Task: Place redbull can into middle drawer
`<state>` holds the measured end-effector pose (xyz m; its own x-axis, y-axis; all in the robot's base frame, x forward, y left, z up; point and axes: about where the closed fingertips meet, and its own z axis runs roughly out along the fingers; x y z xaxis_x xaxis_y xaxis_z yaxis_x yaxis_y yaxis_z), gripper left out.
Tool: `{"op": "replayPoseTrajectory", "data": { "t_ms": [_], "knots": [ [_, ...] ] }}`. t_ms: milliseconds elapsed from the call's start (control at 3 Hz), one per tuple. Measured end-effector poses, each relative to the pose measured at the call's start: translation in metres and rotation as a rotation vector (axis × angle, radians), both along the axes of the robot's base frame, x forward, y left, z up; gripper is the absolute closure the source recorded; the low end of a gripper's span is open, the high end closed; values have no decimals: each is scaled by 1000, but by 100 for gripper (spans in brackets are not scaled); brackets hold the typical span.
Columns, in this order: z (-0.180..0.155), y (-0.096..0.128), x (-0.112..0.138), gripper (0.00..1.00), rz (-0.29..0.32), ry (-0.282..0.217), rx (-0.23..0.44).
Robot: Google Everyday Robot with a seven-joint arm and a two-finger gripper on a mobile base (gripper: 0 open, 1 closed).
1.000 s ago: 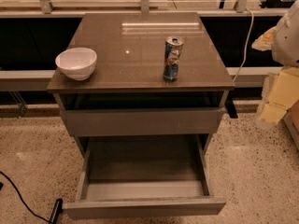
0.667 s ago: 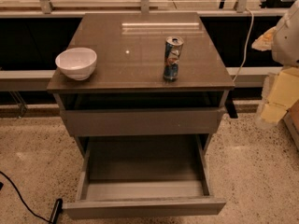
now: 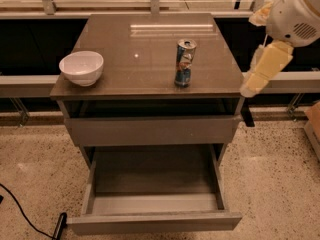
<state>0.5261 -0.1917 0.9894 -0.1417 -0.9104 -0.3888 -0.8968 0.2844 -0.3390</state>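
- Look for the can (image 3: 184,64) on the cabinet top (image 3: 150,39). Stands straight up, a bit right of the middle, near the front edge.
- Look for the bowl (image 3: 81,68) on the left of the same top. Well apart from the can.
- Look down for the middle drawer (image 3: 152,176). Pulled out toward the camera, flat bottom showing, right below where the can stands.
- Find the gripper (image 3: 247,115) high at the right side of the cabinet, above the level of the top, at the end of the arm (image 3: 267,64). Not touching the can, and apart from it. Wide or narrow? Wide open.
- Probably a light can with thin walls, so easy to dent. Squeeze softly.
- Looks smooth and shiny, so likely slippery. Hold firm enough not to drop it.
- Tall and thin, so easy to tip over with a bump. Come in slowly.
- Best to grab around the middle of the round side, from the side, not by the silver top.
- Count up: one can, one bowl, one cabinet.
- Two drawers in sight: one pulled out, and one shut drawer front (image 3: 152,130) above it.
- One arm, one gripper.
- One black cord (image 3: 22,211) on the floor at the left.
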Motion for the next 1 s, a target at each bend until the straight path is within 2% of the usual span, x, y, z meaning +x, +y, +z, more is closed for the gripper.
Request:
{"op": "replayPoseTrajectory", "data": {
  "t_ms": [333,667,1000],
  "knots": [
    [-4,14,43,0,-24,-50,194],
    [-17,24,71,0,-62,-62,395],
    [-30,34,96,0,-91,-61,532]
  ]
}}
